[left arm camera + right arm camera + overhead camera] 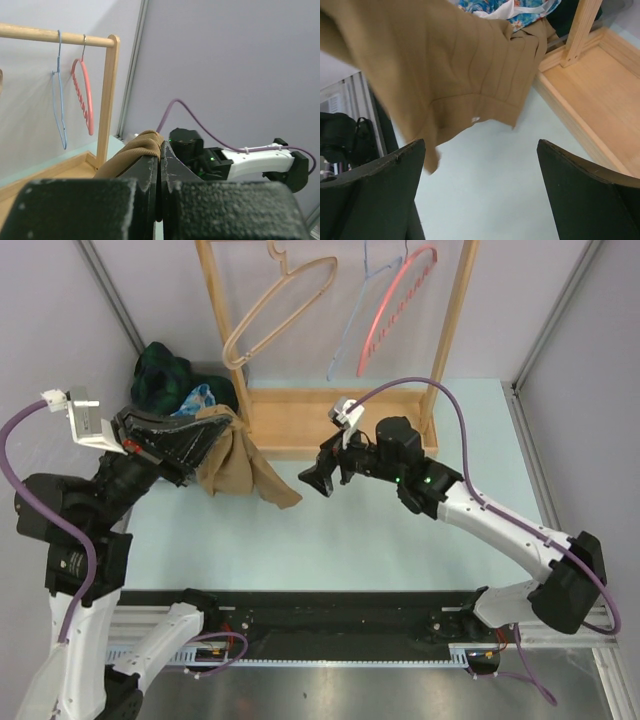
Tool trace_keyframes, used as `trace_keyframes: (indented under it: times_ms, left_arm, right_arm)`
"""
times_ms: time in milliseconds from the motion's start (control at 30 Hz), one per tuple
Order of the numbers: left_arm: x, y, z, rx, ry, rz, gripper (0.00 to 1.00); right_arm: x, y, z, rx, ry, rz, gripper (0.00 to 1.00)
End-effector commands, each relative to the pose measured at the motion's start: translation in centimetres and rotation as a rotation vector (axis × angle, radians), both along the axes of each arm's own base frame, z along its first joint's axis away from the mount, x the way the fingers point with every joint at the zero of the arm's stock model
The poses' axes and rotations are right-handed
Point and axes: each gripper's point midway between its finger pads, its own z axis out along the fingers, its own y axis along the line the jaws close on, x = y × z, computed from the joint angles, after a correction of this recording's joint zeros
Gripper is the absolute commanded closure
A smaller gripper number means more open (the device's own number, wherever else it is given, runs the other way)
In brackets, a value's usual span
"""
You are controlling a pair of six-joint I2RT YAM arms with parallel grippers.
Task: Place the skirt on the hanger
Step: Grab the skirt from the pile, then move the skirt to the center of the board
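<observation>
From above, the left gripper (212, 433) is clamped on the top edge of the tan skirt (236, 466), which is held in its closed jaws and hangs clear above the pale table (400, 550), just in front of the left end of the wooden rack (300, 420). A beige hanger (277, 308), a blue hanger (352, 315) and a red hanger (396, 302) hang from the rack's rail, all bare. Behind the skirt lies a pile of clothes (165, 375). The right gripper (318, 480) hovers to the right of the skirt, apart from it, jaws spread and holding nothing. In the left wrist view, the left gripper (160, 159) has its two fingers (146, 175) pressed together with a thick fold of the skirt (142, 146) bunched at their tips; the blue hanger (60, 100) and red hanger (85, 100) hang on the rail behind, and the right arm (245, 162) shows beyond. In the right wrist view, the right gripper (480, 145) is wide open, its fingers (375, 195) framing the table (485, 200); the skirt (445, 65) hangs ahead of them, untouched, with a floral garment (520, 12) and the rack's base (590, 85) behind.
</observation>
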Motion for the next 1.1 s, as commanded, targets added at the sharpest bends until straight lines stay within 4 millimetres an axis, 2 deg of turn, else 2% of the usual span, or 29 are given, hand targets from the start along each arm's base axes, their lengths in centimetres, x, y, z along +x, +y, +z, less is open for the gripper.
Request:
trace_keyframes:
  times_ms: [0,33,100,300,367,433,500,633,767,867,1067]
  left_arm:
    - [-2.6,0.2,2.1,-0.037,-0.085,-0.045,1.0]
    - [-2.6,0.2,2.1,-0.038,-0.082,-0.044,1.0]
    - [-2.4,0.2,1.7,-0.036,-0.074,-0.037,1.0]
    - [-1.6,0.3,0.9,-0.053,-0.033,-0.024,1.0]
    - [-1.5,0.3,0.7,-0.057,-0.027,-0.024,1.0]
    - [-1.4,0.3,0.6,-0.061,-0.03,-0.024,1.0]
    - [-1.5,0.5,0.9,-0.062,-0.043,-0.005,1.0]
    - [-1.0,0.5,0.3,-0.027,-0.019,0.009,1.0]
    - [-1.3,0.6,0.6,-0.041,-0.021,0.005,1.0]
    - [-1.4,0.7,0.7,-0.046,-0.027,0.013,1.0]
    - [-1.9,0.9,1.0,-0.055,-0.038,0.015,1.0]
  right_arm:
    - [0.6,1.8,3.5,0.069,-0.109,0.043,0.0]
    - [0.1,2.3,2.6,0.033,-0.107,0.076,0.01]
    - [-0.7,2.6,2.1,0.017,-0.107,0.105,0.01]
    - [-3.7,2.4,2.6,0.049,-0.083,0.17,0.01]
    - [-5.5,2.6,2.5,0.047,-0.077,0.215,0.01]
    - [-6.0,2.9,2.2,0.036,-0.083,0.209,0.0]
    - [-6.6,3.7,0.3,-0.02,-0.047,0.227,0.0]
    - [-5.8,5.2,-1.9,-0.096,-0.033,0.199,0.0]
    - [-5.9,5.4,-4.1,-0.112,0.006,0.194,0.01]
    - [-5.0,5.3,-5.2,-0.129,0.007,0.148,0.04]
    - [-4.9,6.0,-6.3,-0.148,0.031,0.162,0.26]
